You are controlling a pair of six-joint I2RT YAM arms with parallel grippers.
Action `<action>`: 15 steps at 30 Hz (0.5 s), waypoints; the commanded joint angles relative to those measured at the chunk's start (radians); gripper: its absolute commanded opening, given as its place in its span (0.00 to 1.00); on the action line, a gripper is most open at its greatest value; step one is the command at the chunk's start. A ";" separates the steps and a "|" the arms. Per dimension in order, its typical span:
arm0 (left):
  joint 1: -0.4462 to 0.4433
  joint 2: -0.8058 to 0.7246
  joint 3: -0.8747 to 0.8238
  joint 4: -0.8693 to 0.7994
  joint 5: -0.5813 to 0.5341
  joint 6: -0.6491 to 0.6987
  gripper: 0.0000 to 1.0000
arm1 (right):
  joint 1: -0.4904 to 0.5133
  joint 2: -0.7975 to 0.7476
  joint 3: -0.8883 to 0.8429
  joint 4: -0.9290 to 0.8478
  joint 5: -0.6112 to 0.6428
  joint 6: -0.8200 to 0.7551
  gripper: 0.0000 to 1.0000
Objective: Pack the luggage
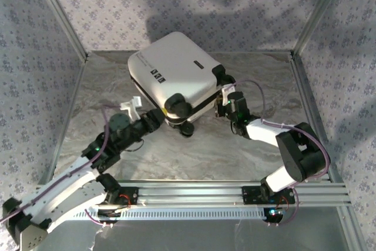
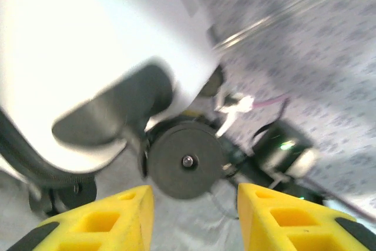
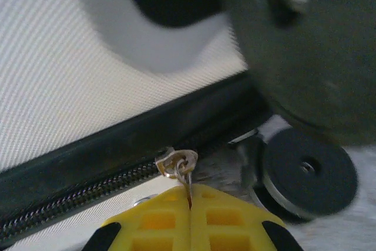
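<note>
The luggage (image 1: 176,66), a small white hard-shell suitcase, lies closed on the table with its wheels toward me. My left gripper (image 1: 160,117) sits at its front left corner. In the left wrist view this gripper (image 2: 195,216) is open, its yellow fingers (image 2: 111,218) bare, with a black wheel (image 2: 187,160) just beyond the tips. My right gripper (image 1: 223,103) is at the case's right side. Up close, this gripper (image 3: 191,191) is shut on the metal zipper pull (image 3: 189,179), which hangs from the slider (image 3: 175,161) on the black zipper band (image 3: 117,154).
Patterned fabric walls on aluminium posts (image 1: 59,10) close in the marbled table (image 1: 194,157) at the back and both sides. A metal rail (image 1: 235,189) carries both arm bases along the near edge. Another black wheel (image 3: 308,171) sits right of the zipper pull.
</note>
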 commanded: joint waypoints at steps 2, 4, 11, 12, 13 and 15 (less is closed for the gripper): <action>0.032 -0.054 0.098 0.001 -0.025 0.101 0.06 | -0.055 -0.036 -0.031 0.142 0.030 0.013 0.00; 0.043 -0.038 0.107 -0.027 -0.017 0.099 0.07 | -0.053 -0.041 -0.040 0.148 -0.025 -0.007 0.00; 0.044 0.170 0.185 -0.098 0.115 0.083 0.27 | -0.052 -0.025 -0.066 0.184 -0.159 -0.039 0.00; 0.038 0.206 0.198 -0.103 0.140 0.090 0.33 | -0.050 -0.025 -0.069 0.182 -0.157 -0.039 0.00; 0.023 0.245 0.213 -0.115 0.158 0.103 0.41 | -0.051 -0.025 -0.071 0.181 -0.157 -0.041 0.00; -0.017 0.302 0.238 -0.140 0.158 0.129 0.58 | -0.051 -0.027 -0.076 0.180 -0.158 -0.042 0.00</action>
